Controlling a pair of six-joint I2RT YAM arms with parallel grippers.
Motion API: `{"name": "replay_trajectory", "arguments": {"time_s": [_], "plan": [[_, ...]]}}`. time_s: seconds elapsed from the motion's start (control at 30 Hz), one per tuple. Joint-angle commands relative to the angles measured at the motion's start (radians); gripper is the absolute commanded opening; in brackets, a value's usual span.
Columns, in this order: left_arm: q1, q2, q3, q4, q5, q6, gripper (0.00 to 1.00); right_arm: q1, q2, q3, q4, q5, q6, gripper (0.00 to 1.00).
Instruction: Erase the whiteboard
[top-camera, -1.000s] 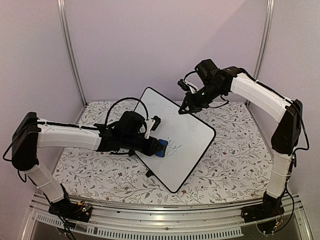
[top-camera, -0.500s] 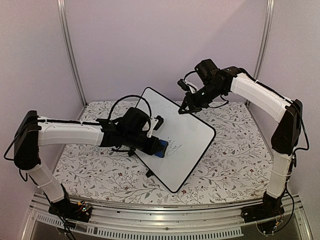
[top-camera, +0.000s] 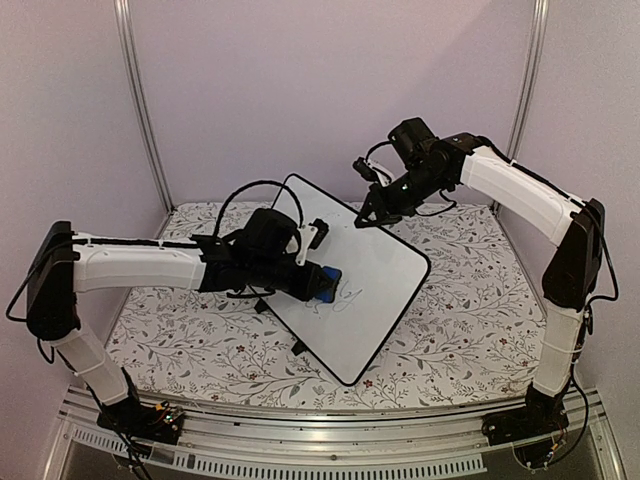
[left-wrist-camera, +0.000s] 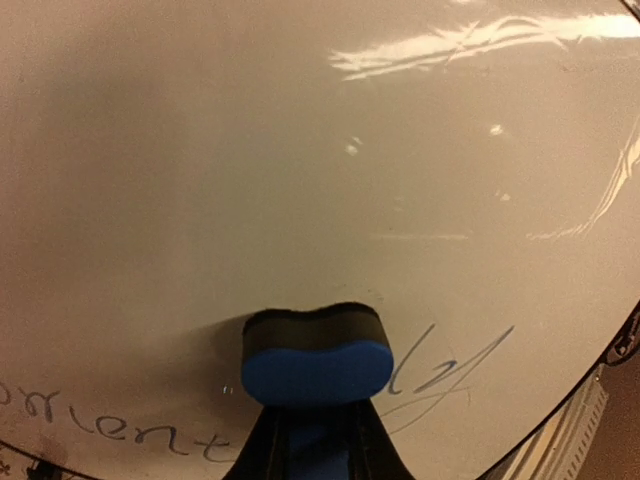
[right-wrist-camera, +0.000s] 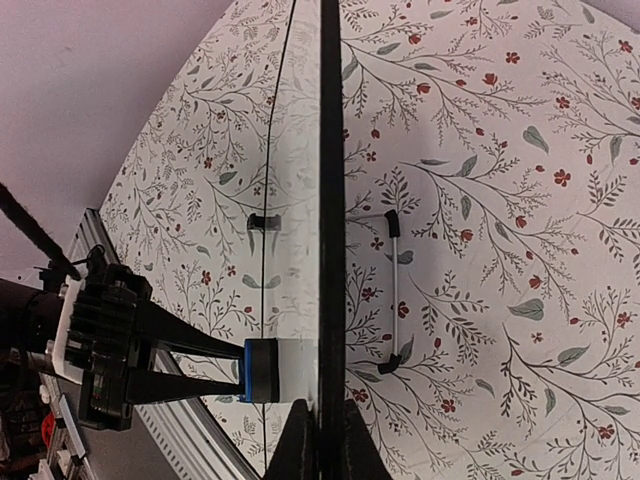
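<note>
I saw left arm stretched across, left jaws clenched on eraser pressed against whiteboard | right arm bent down, right jaws clamped on whiteboard's far edge, board tilted on bench

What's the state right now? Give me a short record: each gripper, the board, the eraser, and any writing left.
left gripper: shut on the blue eraser
right gripper: shut on the whiteboard at its upper edge; board tilted
eraser contact: pad against the board face
writing left: grey handwriting lower left of the eraser, a scribble to its right, in the left wrist view
table: floral cloth under the board
</note>
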Motion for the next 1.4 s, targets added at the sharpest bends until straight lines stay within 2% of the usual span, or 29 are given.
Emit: {"name": "replay_trajectory", "arguments": {"time_s": [0.0,0.17,0.3,0.7,0.9,1.07,1.37], "plan": [[-0.032,0.004,-0.136,0.035,0.035,-0.058,0.00,0.049,0.007,-0.014,-0.043,0.026,-0.107,0.00],[-0.056,-0.015,-0.250,0.063,0.046,-0.096,0.00,0.048,0.009,-0.014,-0.042,0.027,-0.107,0.00],[-0.062,-0.009,-0.248,0.063,0.044,-0.098,0.00,0.049,0.013,-0.013,-0.043,0.027,-0.107,0.00],[-0.062,0.066,0.047,-0.023,-0.014,0.010,0.00,0.049,0.019,-0.013,-0.044,0.026,-0.108,0.00],[-0.041,0.099,0.112,-0.047,-0.047,0.040,0.00,0.049,0.017,-0.012,-0.043,0.023,-0.107,0.00],[-0.033,0.087,0.052,-0.033,-0.041,0.014,0.00,0.049,0.010,-0.017,-0.042,0.023,-0.108,0.00],[-0.063,-0.013,-0.205,0.038,0.004,-0.098,0.00,0.049,0.007,-0.016,-0.041,0.024,-0.107,0.00]]}}
